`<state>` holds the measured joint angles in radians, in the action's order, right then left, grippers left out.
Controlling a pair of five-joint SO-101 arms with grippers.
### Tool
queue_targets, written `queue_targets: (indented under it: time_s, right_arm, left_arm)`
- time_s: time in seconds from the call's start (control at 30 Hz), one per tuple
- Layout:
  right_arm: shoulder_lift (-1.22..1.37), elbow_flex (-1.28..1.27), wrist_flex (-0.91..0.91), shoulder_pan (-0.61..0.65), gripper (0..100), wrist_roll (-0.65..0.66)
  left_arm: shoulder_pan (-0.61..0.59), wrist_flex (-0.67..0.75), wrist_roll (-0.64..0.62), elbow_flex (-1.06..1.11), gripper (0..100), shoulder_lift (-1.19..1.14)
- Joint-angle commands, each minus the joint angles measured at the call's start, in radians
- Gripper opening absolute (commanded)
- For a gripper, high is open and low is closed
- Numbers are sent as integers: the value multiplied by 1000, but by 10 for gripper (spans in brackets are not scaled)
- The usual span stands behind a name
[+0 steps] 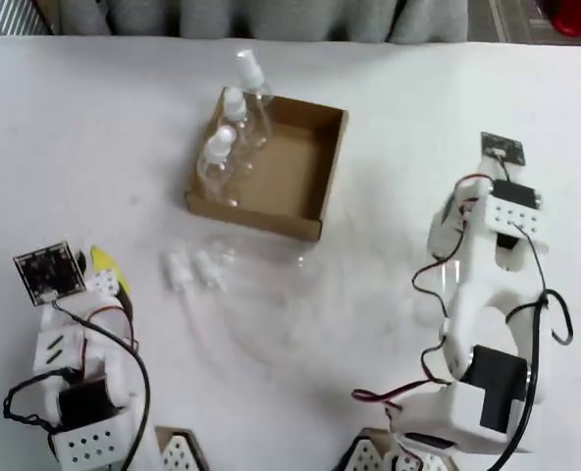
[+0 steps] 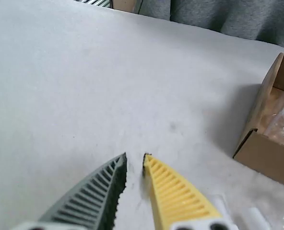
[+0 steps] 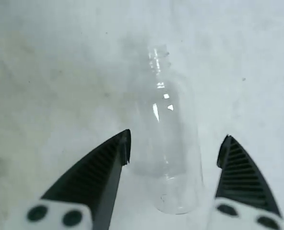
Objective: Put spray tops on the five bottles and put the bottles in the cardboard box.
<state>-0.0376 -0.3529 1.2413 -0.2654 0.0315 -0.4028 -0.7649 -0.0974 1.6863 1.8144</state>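
Gaping wide over one capless bottle [image 3: 170,143], right claw [image 3: 176,135] grips nothing; left claw [image 2: 135,156] all but closed, empty. Three capped bottles [image 1: 234,137] in box [image 1: 256,218] upper centre, two loose spray tops [image 1: 192,267].

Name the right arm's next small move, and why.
Probably lower and close the right gripper on the bottle: its jaws stand open either side of it, it lies on the table with a bare neck, and two spray tops lie loose by the cardboard box.
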Motion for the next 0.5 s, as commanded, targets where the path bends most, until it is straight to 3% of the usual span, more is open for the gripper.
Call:
queue_targets:
  time_s: [0.0, 0.47]
  right_arm:
    - [-16, 43, 7, 15, 265, -28]
    - [-16, -63, -163, 36, 222, -60]
  left_arm:
    - [-5, -6, -12, -63, 72, 16]
    - [-5, 29, -8, -34, 72, 18]
